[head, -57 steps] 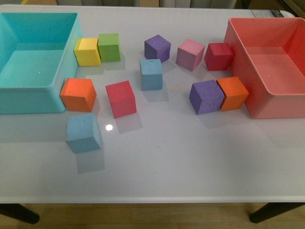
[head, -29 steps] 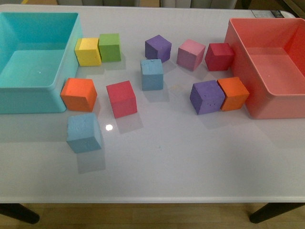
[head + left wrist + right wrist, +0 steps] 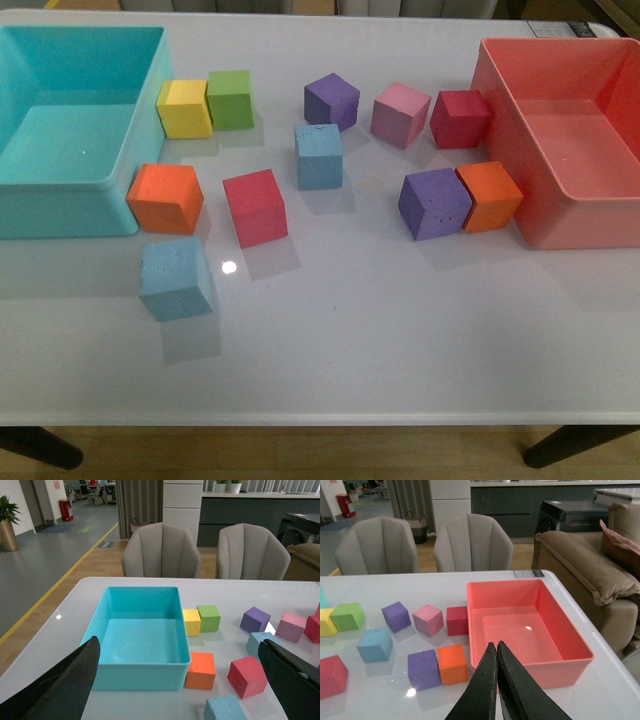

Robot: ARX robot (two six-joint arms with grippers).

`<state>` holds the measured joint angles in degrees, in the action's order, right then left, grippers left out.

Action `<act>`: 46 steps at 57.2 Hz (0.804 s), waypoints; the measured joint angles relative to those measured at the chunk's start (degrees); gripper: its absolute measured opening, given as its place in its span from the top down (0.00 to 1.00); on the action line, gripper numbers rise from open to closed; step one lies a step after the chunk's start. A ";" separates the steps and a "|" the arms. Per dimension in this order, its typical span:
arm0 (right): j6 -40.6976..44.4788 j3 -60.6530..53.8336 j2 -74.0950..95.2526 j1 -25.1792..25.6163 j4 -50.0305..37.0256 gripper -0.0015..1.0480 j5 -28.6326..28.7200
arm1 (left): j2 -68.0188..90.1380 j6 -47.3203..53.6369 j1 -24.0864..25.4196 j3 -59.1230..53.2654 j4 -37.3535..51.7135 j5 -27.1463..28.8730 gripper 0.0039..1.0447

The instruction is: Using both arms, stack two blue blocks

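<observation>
Bright even overhead light; small glare spot on table [image 3: 400,330]; soft short shadows; focus sharp

The front camera looks steeply down from the near edge of the bench [image 3: 400,340], taking in the teal bin [image 3: 60,210] and the red bin [image 3: 580,225] together. The left wrist camera sits low behind the left hand [image 3: 177,647], facing across toward the chairs [image 3: 161,550], with the teal bin close. The right wrist camera does likewise behind the right hand [image 3: 496,644], with the red bin close. All three views share the middle blue block [image 3: 318,157] and the purple cube [image 3: 330,100] beyond it.
</observation>
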<state>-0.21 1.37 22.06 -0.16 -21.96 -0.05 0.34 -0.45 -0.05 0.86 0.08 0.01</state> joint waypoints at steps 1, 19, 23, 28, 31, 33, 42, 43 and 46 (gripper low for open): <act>0.00 0.00 -0.55 0.00 0.50 0.98 0.00 | 0.00 0.00 0.02 0.00 0.00 0.00 0.08; 0.00 0.00 -8.13 -0.02 7.98 0.98 0.00 | 0.00 0.00 0.02 0.00 0.00 0.00 0.08; 0.00 0.00 -9.25 -0.02 9.09 0.98 0.00 | 0.00 0.00 0.02 0.00 0.00 0.00 0.08; 0.00 0.00 -10.49 -0.02 10.32 0.98 0.00 | 0.00 0.00 0.02 0.00 0.00 0.00 0.08; 0.00 0.00 -11.15 -0.02 11.02 0.98 0.00 | 0.00 0.00 0.02 0.00 0.00 0.00 0.08; 0.00 0.00 -11.65 -0.02 11.52 0.98 0.00 | 0.00 0.00 0.02 0.00 0.00 0.00 0.08; 0.02 0.02 -20.85 -0.02 21.44 0.98 0.04 | 0.00 0.00 0.02 0.00 0.00 0.02 0.08; 0.02 0.02 -21.24 0.00 21.57 0.98 0.09 | 0.00 0.00 0.02 0.00 0.00 0.00 0.08; 0.02 0.02 -21.55 0.00 21.75 0.98 0.04 | 0.00 0.00 0.00 0.00 0.00 0.00 0.08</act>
<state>-0.19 1.39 0.51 -0.16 -0.21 -0.01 0.34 -0.45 -0.05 0.86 0.08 0.01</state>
